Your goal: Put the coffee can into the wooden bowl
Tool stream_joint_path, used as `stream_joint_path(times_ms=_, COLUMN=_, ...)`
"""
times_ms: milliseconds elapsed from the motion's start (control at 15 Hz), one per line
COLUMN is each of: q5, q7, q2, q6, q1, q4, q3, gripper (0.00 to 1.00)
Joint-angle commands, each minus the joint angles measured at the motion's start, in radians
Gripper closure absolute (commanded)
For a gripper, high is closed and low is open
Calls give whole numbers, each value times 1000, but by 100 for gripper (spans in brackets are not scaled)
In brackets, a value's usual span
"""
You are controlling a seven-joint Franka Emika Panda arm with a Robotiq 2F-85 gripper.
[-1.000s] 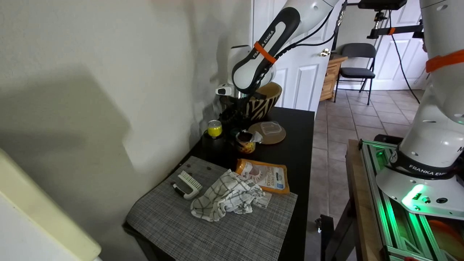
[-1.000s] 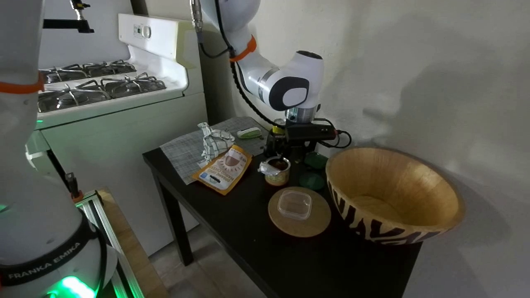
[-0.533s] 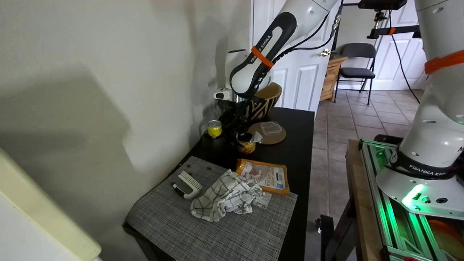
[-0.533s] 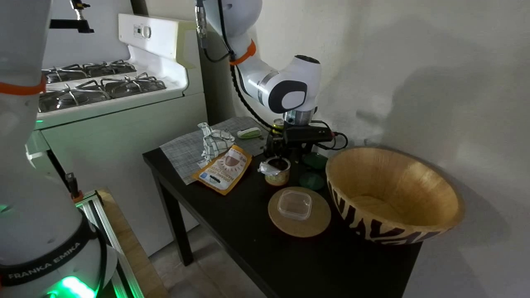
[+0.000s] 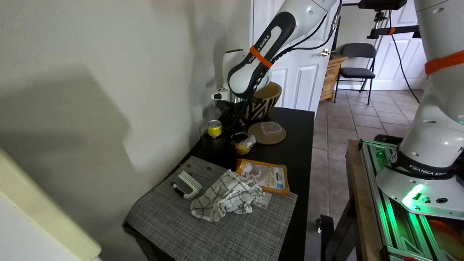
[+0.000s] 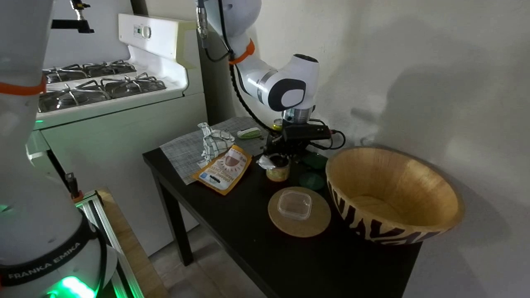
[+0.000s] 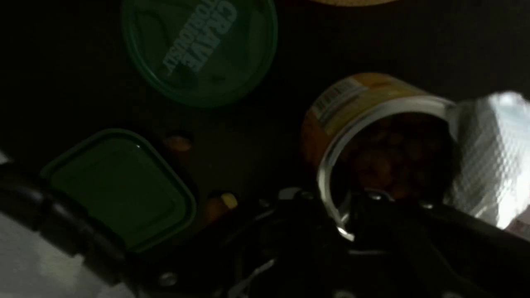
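Wrist view: coffee can (image 7: 372,93) is tilted at bench (image 6: 331,265), outside wooden bowl (image 6: 393,186) (ext. views), jaws apparently pinching its rim; prob. light, stiff, slick, hold side clear of foil flap (image 7: 492,153) or contents (image 7: 385,165) spill.

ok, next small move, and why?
I'd probably raise the coffee can gently straight up: in the wrist view the gripper appears closed on its rim and contents show inside. The wooden bowl looks taller than the can.

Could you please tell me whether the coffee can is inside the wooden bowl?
No, in an exterior view the coffee can appears between the orange pouch and a round green lid, outside the wooden bowl.
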Motion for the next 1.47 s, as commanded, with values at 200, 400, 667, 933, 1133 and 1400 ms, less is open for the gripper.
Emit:
stream_joint_path(times_ms=200, q5=-35, q7=28, q2=-35, q6=-99, q1=44, q4=-7, q3=-14, gripper=97)
stream_joint_path(times_ms=400, q5=-74, q7=34, q2=-77, q6=-142, q1=66, q4=-39, q3=-26, gripper=97)
stream_joint_path(times_ms=667, q5=-146, q7=84, q2=-212, q6=-142, q1=94, q4=-138, q3=-53, gripper=97)
stream_joint_path(times_ms=933, q5=-184, q7=163, q2=-389, q6=-191, q1=101, q4=-236, q3=-81, gripper=97)
stream_joint_path(times_ms=1133, q5=-112, q7=205, q2=-510, q6=-259, q1=75, q4=-251, q3=-115, gripper=97)
stream_joint_path(times_ms=1400, q5=-46, q7=223, q2=-619, q6=-366, q1=35, q4=-203, q3=-222, gripper=97)
